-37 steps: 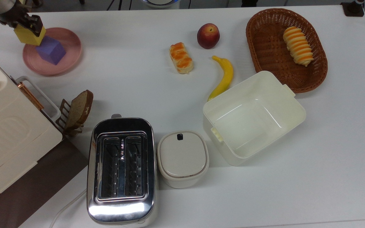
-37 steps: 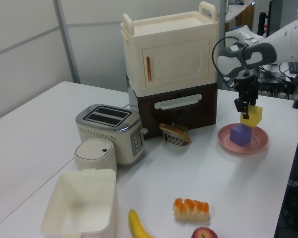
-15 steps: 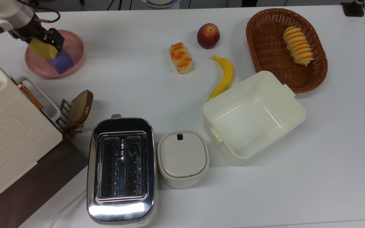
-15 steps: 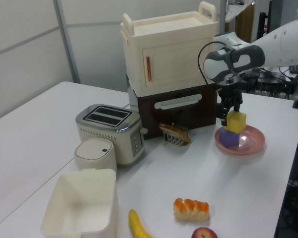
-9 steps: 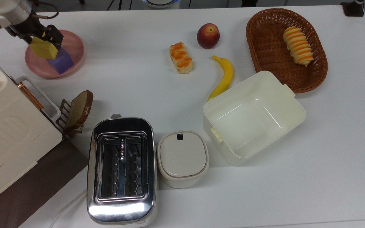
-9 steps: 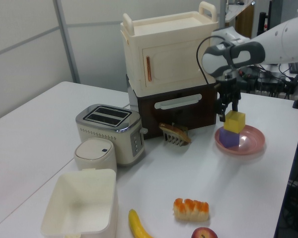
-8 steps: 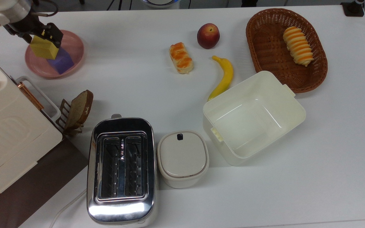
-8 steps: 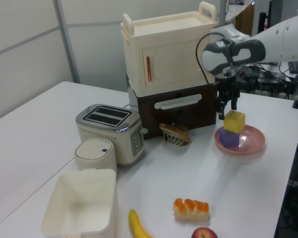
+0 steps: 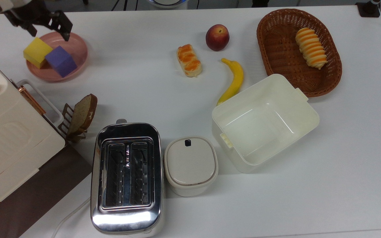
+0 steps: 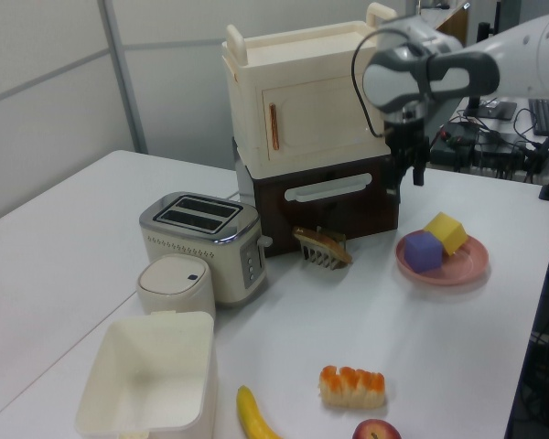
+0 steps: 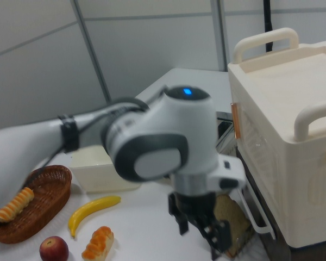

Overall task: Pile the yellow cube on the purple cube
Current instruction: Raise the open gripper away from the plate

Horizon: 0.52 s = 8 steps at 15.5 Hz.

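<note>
A white robot arm's gripper (image 9: 48,26) hangs above the far rim of a round pink plate (image 9: 78,49), its black jaws spread apart and gripping nothing. On the plate the yellow cube (image 9: 37,52) lies tilted, leaning against the side of the purple cube (image 9: 60,61) rather than sitting on top, so the pile looks not yet made and the yellow one probably needs picking up again. Both are plain matte, sharp-edged, foam-like blocks of equal size, on a smooth white worktop (image 9: 137,82) well apart from a long curved banana (image 9: 233,79).
</note>
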Each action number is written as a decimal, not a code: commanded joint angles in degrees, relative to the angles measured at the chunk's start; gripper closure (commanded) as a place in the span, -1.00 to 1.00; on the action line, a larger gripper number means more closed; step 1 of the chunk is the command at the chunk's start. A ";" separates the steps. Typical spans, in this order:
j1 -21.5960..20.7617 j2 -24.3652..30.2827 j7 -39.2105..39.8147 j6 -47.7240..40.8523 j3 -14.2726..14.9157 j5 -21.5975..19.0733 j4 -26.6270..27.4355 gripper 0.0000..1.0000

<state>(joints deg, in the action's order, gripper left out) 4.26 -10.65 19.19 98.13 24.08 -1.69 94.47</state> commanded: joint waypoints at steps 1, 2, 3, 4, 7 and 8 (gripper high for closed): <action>-4.52 3.18 -5.57 -7.16 0.09 2.13 -2.09 -1.00; -5.22 3.44 -5.66 -7.69 0.09 2.13 -1.92 -1.00; -5.49 3.53 -5.74 -8.04 0.01 2.13 -1.92 -1.00; -5.58 3.62 -5.83 -8.57 -0.43 2.13 -1.92 -1.00; -5.49 4.50 -7.76 -8.49 -1.84 2.22 -2.01 -1.00; -5.15 4.50 -7.77 -8.40 -1.75 2.22 -2.01 -1.00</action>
<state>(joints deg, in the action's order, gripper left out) -0.99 -7.75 13.53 90.63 22.95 -0.73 92.04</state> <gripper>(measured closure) 0.000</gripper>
